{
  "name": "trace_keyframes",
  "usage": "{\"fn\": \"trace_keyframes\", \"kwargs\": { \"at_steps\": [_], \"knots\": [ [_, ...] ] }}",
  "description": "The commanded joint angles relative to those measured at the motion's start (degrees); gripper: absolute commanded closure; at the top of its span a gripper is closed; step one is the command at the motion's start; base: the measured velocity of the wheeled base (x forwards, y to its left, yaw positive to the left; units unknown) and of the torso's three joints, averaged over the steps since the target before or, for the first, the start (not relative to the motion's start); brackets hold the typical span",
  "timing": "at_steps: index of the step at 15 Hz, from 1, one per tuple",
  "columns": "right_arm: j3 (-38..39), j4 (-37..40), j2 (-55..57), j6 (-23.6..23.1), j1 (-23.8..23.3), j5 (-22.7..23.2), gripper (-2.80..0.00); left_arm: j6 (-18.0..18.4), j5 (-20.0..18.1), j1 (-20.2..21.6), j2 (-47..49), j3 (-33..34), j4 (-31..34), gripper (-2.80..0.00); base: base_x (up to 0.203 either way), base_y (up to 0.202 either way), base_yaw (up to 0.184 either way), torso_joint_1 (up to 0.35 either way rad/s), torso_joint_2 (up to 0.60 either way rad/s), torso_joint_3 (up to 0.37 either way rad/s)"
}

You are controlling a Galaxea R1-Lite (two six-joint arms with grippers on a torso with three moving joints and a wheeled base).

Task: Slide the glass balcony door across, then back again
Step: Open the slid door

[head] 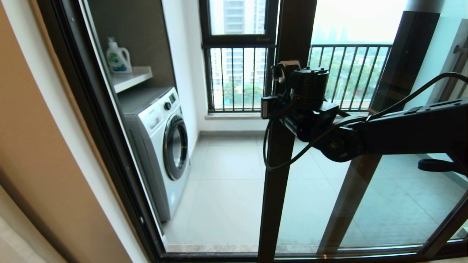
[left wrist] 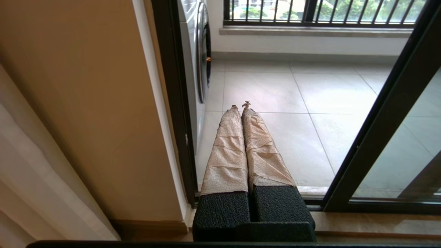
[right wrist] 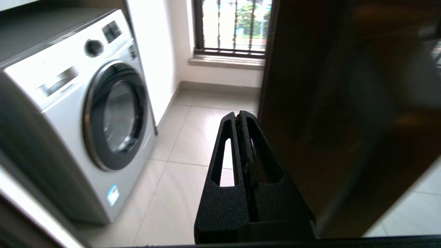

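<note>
The glass balcony door [head: 384, 204] stands partly slid across, and its dark brown edge post [head: 278, 190] runs from floor to ceiling in the middle of the head view. No bar handle shows on that post. My right arm [head: 402, 128] reaches in from the right to the post at mid height, its wrist hiding the fingers there. In the right wrist view my right gripper [right wrist: 240, 114] is shut and empty, lying close along the post [right wrist: 327, 103]; I cannot tell whether they touch. My left gripper [left wrist: 240, 105] is shut and empty, low near the doorway's left jamb [left wrist: 172, 103].
A white washing machine [head: 161, 146] stands on the balcony's left side under a shelf with a detergent bottle [head: 117, 58]. A window with black railing bars [head: 237, 80] closes the far end. Tiled floor [head: 226, 190] shows through the doorway. A second dark post [head: 398, 73] lies behind the glass.
</note>
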Motion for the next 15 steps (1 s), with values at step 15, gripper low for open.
{"fn": "trace_keyframes", "kwargs": {
  "at_steps": [15],
  "knots": [
    [1.2,-0.3,-1.4,-0.4,-7.6,-0.1,0.00,0.0,0.0,0.0,0.1,0.0,0.0,0.00,0.000,0.000,0.000,0.000,0.00,0.000]
  ]
}}
